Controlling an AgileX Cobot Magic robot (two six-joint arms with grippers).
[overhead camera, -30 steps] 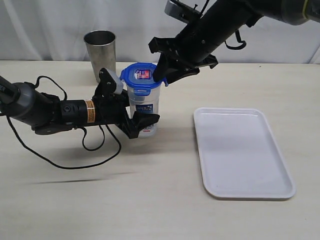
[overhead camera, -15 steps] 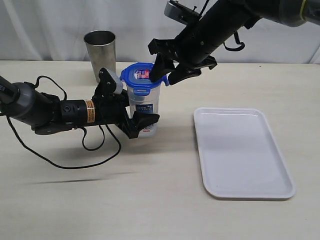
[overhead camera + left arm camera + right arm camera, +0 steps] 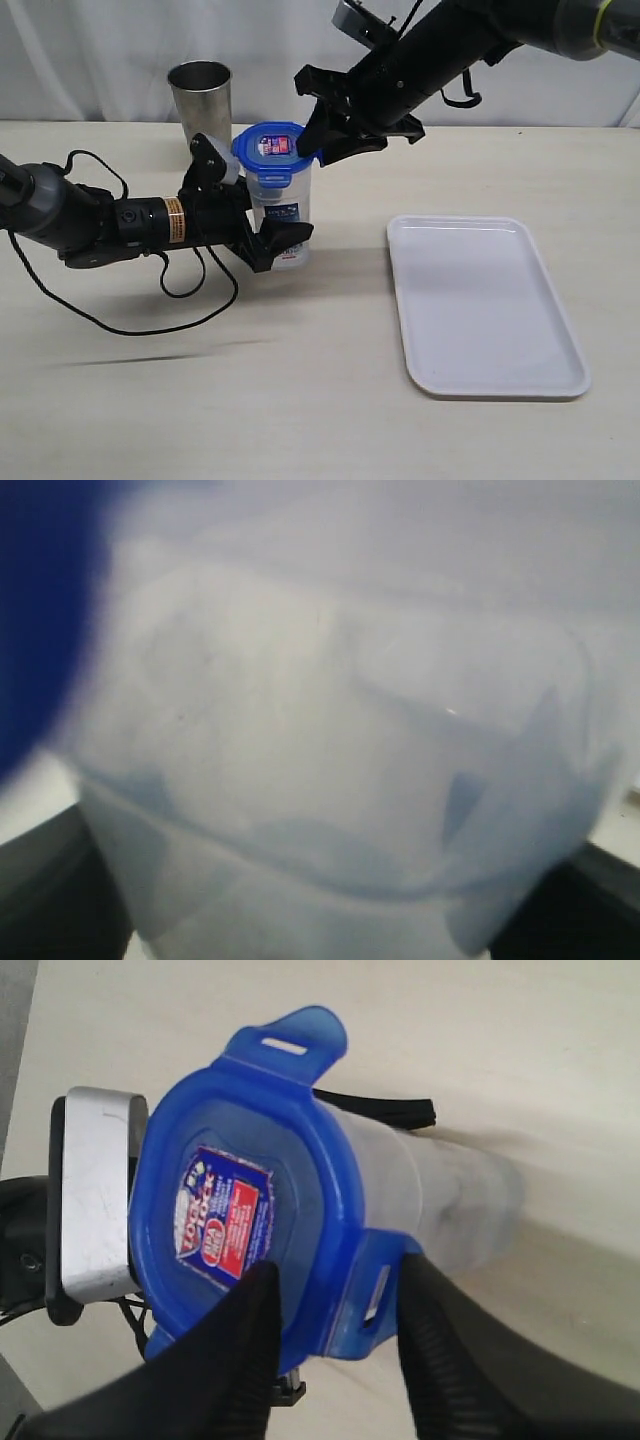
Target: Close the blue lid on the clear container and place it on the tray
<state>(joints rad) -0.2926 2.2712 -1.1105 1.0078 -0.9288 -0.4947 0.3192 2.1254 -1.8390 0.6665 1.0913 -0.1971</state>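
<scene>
The clear container (image 3: 283, 205) stands on the table, leaning slightly left, with the blue lid (image 3: 267, 146) on its rim. My left gripper (image 3: 272, 236) is shut on its lower body from the left. In the left wrist view the container (image 3: 330, 760) fills the blurred frame, with a dark finger (image 3: 45, 885) at each lower corner. My right gripper (image 3: 314, 138) is partly closed at the lid's right edge. In the right wrist view the lid (image 3: 225, 1210) shows its sticker. One finger (image 3: 235, 1360) lies over the lid's top, the other outside a side flap (image 3: 368, 1295). The white tray (image 3: 485, 305) lies to the right, with nothing on it.
A grey steel cup (image 3: 200, 102) stands just behind and left of the container, close to my left gripper. The left arm's black cable (image 3: 195, 300) loops on the table in front of it. A pale curtain hangs behind the table.
The container and my left gripper have shifted slightly left, and the container now tilts. My right gripper has followed left, staying at the lid's edge.
</scene>
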